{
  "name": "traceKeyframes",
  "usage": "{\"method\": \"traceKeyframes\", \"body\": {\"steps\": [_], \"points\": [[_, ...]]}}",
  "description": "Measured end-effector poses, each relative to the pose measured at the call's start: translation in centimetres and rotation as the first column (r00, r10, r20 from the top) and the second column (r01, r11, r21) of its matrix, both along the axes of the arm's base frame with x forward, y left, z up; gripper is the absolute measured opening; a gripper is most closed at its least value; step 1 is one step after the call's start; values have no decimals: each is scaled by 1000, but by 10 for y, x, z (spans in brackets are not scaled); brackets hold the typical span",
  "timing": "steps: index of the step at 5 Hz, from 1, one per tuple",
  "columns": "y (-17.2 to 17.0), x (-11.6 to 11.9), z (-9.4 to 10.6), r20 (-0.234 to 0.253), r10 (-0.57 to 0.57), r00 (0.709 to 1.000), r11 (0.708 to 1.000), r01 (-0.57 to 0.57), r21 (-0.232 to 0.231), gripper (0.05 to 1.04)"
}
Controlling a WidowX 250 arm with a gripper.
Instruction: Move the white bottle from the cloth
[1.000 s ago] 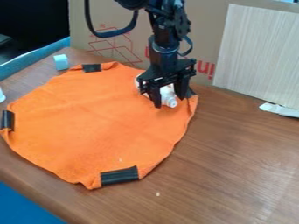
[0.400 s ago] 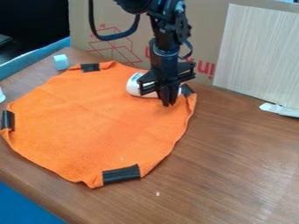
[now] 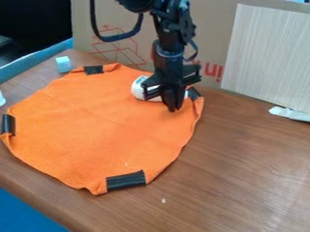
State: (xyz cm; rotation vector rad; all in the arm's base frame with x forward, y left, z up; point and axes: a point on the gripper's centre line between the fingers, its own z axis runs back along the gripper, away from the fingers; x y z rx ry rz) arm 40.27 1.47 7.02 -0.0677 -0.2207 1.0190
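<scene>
- Fingers (image 3: pixel 172 102): pressing together, standing nearside of the bottle's right part; contact unclear.
- Bottle (image 3: pixel 138 88): lying on the cloth's (image 3: pixel 91 131) far right, long axis running roughly left-right.

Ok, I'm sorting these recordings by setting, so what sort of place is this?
Probably a lab or workshop tabletop: a robot arm's gripper over a wooden table, with a cardboard panel standing behind as a backdrop.

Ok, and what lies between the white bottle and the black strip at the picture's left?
In the camera view, only orange cloth lies between the white bottle and black strip.
</scene>
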Motion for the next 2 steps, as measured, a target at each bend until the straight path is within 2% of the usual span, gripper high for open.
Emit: {"method": "traceKeyframes", "body": {"steps": [1,2], "points": [[-3,13,26,-49,201,978,977,-204,-67,461],[-13,28,30,-209,406,889,894,-434,-108,747]]}}
